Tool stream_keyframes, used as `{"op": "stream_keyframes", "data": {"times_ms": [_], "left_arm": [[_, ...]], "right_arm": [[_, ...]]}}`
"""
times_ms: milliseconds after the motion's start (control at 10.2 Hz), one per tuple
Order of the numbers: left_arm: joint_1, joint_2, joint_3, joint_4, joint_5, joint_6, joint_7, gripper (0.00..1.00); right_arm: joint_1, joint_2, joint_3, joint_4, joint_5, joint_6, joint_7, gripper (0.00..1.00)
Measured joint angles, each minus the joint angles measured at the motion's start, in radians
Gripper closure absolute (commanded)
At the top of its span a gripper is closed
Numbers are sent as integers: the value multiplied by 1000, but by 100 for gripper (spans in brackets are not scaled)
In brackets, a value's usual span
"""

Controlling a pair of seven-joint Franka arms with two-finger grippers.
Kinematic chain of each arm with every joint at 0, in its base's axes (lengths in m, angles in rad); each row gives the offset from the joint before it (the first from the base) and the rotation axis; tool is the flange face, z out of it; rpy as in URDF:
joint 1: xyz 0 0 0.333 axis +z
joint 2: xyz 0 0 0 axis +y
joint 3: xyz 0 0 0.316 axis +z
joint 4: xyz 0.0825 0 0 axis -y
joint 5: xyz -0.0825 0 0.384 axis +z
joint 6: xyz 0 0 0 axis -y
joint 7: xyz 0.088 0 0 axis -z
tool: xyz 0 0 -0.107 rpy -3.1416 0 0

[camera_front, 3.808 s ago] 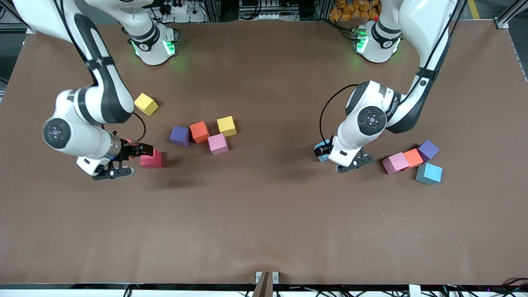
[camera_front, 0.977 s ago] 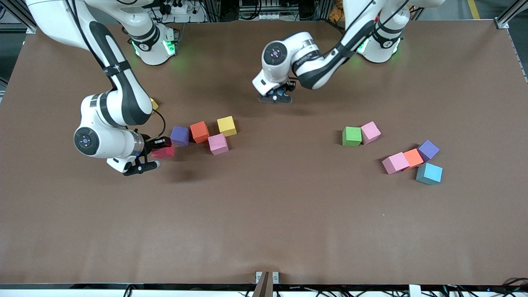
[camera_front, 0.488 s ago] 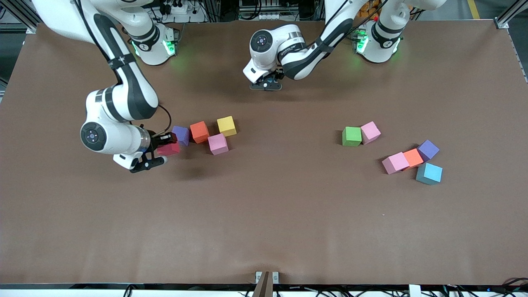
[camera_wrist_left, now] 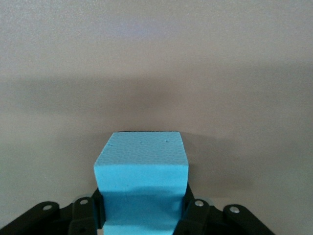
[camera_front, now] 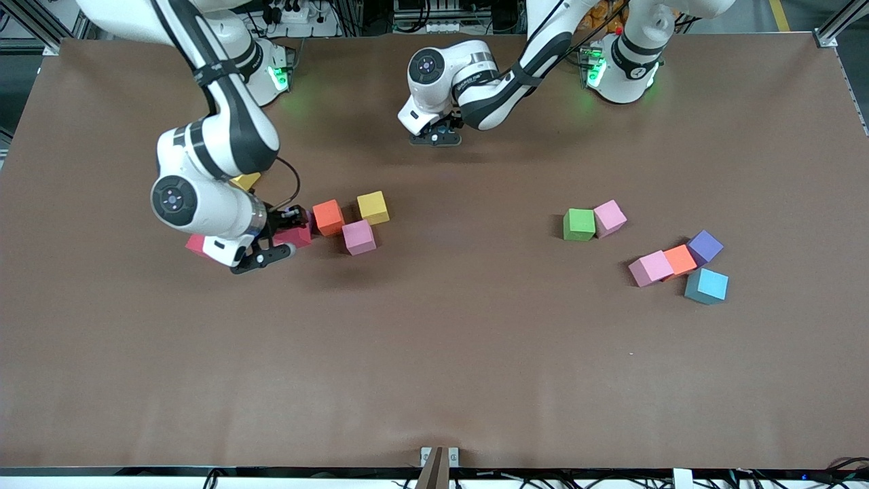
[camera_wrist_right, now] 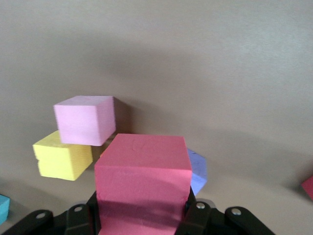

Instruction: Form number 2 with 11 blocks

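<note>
Moved since earlier: right pincer (camera_front: pixel 282 238), gripping a red block (camera_wrist_right: pixel 142 178), now over the purple block (camera_wrist_right: pixel 197 171) beside the orange block (camera_front: pixel 328 216). Left pincer (camera_front: pixel 441 132) clamps a light blue block (camera_wrist_left: pixel 141 183) above bare desk (camera_front: pixel 434 353). No number 2 formed.

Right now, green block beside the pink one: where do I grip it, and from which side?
Probably straight down from above onto the green block, pinching the face nearer to the front camera and the one farther from it. A pink block sits against its face toward the left arm's end, leaving no finger room there. The other three sides look free, and the cube sits flat with its top level.
</note>
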Motion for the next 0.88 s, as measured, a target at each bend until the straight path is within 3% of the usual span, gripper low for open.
{"op": "stream_keyframes", "data": {"times_ms": [488,879], "left_arm": [[9,-12,7,4,3,-4,-4,0],[180,-187,5,6,16,-194,66,0]], "right_arm": [[104,-43,2,0,-3,-39,-81,100],[107,-50,-3,-1,-2,-41,-383,100]]}}
